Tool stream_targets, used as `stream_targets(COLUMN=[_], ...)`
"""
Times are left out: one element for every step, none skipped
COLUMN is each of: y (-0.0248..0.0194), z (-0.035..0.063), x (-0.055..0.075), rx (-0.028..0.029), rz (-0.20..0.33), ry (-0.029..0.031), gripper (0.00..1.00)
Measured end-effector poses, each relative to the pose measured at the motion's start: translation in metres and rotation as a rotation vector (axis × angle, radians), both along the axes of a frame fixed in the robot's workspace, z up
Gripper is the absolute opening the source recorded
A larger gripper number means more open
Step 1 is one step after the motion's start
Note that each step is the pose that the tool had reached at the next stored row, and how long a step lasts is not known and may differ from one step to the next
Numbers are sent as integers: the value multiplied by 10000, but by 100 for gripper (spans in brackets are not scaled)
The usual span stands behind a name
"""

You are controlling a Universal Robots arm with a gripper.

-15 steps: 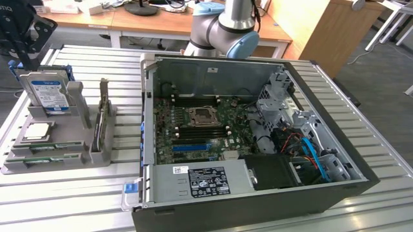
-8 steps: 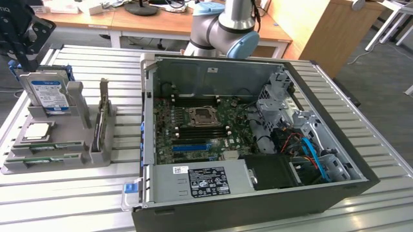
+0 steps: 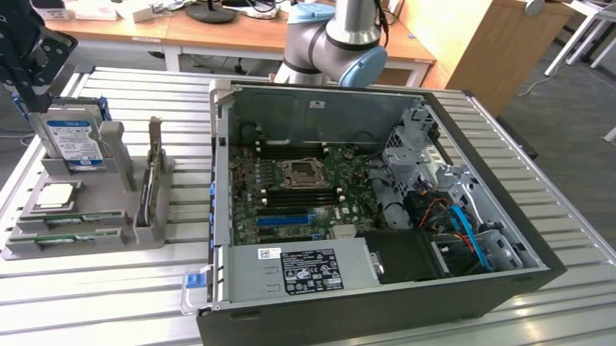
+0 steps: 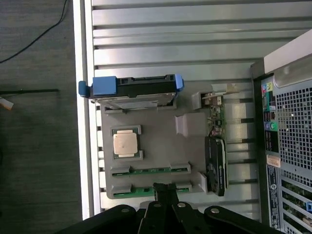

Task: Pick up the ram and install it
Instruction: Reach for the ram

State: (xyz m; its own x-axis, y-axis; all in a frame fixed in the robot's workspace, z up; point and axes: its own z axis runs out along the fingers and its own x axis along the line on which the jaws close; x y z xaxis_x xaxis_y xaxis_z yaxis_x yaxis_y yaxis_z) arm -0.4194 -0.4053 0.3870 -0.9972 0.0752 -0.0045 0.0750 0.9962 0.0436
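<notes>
Two ram sticks lie in slots at the front of a grey holder (image 3: 58, 249): one ram (image 3: 85, 217) (image 4: 151, 170) and a second ram (image 3: 68, 238) (image 4: 141, 191), both slim and green. My gripper (image 4: 165, 188) hangs above the holder, its fingers shut together with nothing between them, and its tips are over the stick nearest the holder's edge. In the exterior view the gripper (image 3: 27, 86) is a dark shape high over the holder's far left corner. The open computer case (image 3: 481, 288) lies beside the holder, with its motherboard (image 3: 288, 191) exposed.
The holder also carries a blue-framed hard drive (image 3: 72, 140) (image 4: 134, 87), a processor (image 3: 56, 193) (image 4: 125, 143) and an upright expansion card (image 3: 151, 169) (image 4: 215, 161). Everything rests on a slatted metal table (image 3: 106, 295). The arm's base (image 3: 337, 43) stands behind the case.
</notes>
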Motion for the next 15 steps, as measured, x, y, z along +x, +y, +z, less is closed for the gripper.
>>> stream_targets(y=[-13,-26,-39,-54,-69,-83,-96,-109,-123,-137,-148,-157,-160,-161,-161], z=[0,0,0,0,0,0,0,0,0,0,0,0,0,0,0], x=[-2,-4,-6,-9,-11,-14,-18,-21,-24,-27,-29,-29,-30,-30,-30], rx=[0,0,0,0,0,0,0,0,0,0,1,0,0,1,1], rz=[-1,-1,0,0,0,0,0,-1,-1,-1,0,-1,-1,-2,-2], ry=[1,3,6,7,10,12,15,17,19,21,22,23,22,21,22], gripper=[11,11,11,11,11,11,11,11,11,11,11,11,11,11,11])
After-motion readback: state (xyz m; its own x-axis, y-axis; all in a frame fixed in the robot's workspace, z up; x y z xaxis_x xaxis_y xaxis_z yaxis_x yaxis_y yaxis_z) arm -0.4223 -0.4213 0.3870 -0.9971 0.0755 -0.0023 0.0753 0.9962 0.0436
